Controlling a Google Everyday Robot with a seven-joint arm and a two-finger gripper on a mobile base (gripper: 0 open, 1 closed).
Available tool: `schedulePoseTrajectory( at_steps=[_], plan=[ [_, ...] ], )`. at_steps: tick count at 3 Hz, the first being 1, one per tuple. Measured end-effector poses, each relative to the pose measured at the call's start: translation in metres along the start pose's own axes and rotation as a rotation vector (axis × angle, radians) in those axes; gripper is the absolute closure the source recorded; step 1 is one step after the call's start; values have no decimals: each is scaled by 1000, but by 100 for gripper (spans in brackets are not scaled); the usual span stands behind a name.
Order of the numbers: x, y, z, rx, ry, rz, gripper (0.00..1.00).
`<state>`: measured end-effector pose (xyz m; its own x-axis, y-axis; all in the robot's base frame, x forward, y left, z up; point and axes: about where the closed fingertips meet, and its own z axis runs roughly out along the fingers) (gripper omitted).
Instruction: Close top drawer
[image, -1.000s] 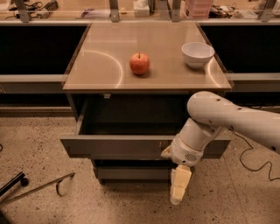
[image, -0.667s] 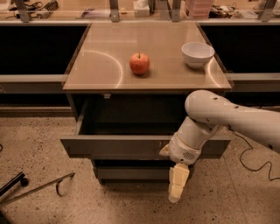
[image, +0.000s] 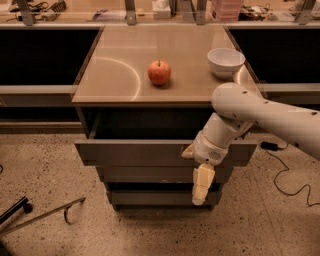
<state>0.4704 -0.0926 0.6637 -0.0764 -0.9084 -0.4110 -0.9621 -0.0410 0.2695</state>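
Observation:
The top drawer (image: 135, 152) is a wide grey metal drawer under the tabletop (image: 115, 80). It stands partly pulled out, with its dark inside showing behind the plain front panel. My gripper (image: 201, 186) hangs pointing down at the end of the white arm (image: 260, 112), right in front of the right part of the drawer's front panel. The wrist lies against or very close to the panel.
A red apple (image: 159, 72) and a white bowl (image: 225, 61) sit on the tabletop. Two narrower grey drawers (image: 150, 174) sit below the top one, slightly out. A black cable (image: 285, 175) lies on the floor at right. A metal rod (image: 50, 212) lies at lower left.
The top drawer's front panel has moved back toward the table, leaving it less open. My gripper has risen and shifted slightly left with it.

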Motion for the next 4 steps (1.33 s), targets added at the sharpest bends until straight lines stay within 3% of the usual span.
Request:
schedulePoseTrajectory(
  at_steps=[1, 2, 4],
  plan=[
    [0, 0, 0, 0, 0, 0, 0],
    [15, -15, -11, 25, 6, 29, 0],
    [41, -69, -54, 106, 21, 81, 0]
  ],
)
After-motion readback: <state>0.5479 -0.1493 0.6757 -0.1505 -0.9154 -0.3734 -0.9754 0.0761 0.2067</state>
